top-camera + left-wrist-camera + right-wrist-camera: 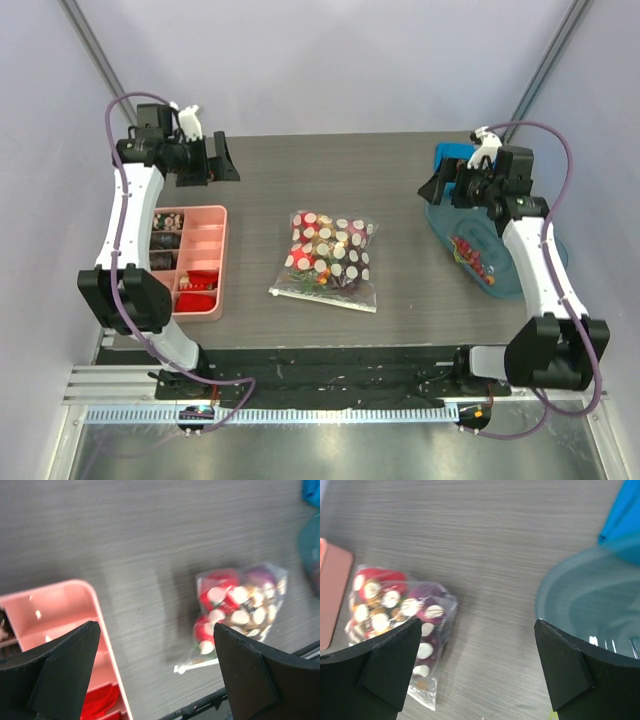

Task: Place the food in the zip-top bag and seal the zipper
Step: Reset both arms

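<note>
The zip-top bag point(328, 258) lies flat in the middle of the table, clear with white dots. Food point(312, 232) fills it: red pieces mostly at the left, purple ones at the right, with some orange. Its whitish zipper point(322, 296) runs along the near edge; whether it is sealed I cannot tell. My left gripper point(222, 160) hovers open at the back left, well away from the bag. My right gripper point(437, 185) hangs open at the back right, also apart from it. The left wrist view shows the bag point(240, 607) mostly beyond the right finger's tip. The right wrist view shows the bag point(395, 615) lower left.
A pink compartment tray point(215, 262) sits at the left with red pieces point(198, 282) in its near cells. A blue-tinted clear tub point(510, 270) stands at the right under my right arm, small colourful bits inside. A black strip borders the table's near edge.
</note>
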You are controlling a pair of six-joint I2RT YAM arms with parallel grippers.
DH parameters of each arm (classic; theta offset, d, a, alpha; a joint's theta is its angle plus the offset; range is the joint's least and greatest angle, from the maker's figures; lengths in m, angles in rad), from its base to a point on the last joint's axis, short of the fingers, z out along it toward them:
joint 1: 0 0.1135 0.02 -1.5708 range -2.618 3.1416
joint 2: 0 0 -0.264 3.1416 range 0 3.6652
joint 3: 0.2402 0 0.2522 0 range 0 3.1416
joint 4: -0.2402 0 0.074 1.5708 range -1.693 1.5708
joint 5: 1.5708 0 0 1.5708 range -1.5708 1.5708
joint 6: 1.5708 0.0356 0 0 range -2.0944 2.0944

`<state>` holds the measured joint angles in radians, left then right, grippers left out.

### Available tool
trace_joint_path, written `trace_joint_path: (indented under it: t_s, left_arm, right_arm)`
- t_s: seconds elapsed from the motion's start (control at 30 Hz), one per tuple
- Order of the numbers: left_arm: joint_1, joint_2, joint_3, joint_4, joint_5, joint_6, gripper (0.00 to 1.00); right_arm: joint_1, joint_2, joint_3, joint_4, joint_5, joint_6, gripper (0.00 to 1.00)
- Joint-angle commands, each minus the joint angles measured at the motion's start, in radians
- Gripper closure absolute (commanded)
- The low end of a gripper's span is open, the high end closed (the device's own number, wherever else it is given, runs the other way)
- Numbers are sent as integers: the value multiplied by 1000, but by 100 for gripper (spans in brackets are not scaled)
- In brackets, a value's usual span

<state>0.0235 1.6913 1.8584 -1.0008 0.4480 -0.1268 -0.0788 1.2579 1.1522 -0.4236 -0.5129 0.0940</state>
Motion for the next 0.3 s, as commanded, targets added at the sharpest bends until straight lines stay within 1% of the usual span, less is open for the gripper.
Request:
trace_joint_path:
  t_s: [0.0,0.07,0.1,0.2,0.27]
  left_arm:
    - [12,-113,-192,20,-117,58,0]
    - [12,-162,-292,62,-144,61,0]
    - [12,-174,-312,67,-149,68,0]
    - [12,-199,-353,62,-173,98,0]
    - [13,-205,-343,51,-199,111,0]
  right_arm:
    - [-10,107,90,-64,112,20,0]
    - [-10,144,119,-89,116,9,0]
    - [-10,170,125,-95,111,3,0]
    - [-10,187,135,-103,97,-7,0]
    - [-10,193,150,-107,102,-13,1]
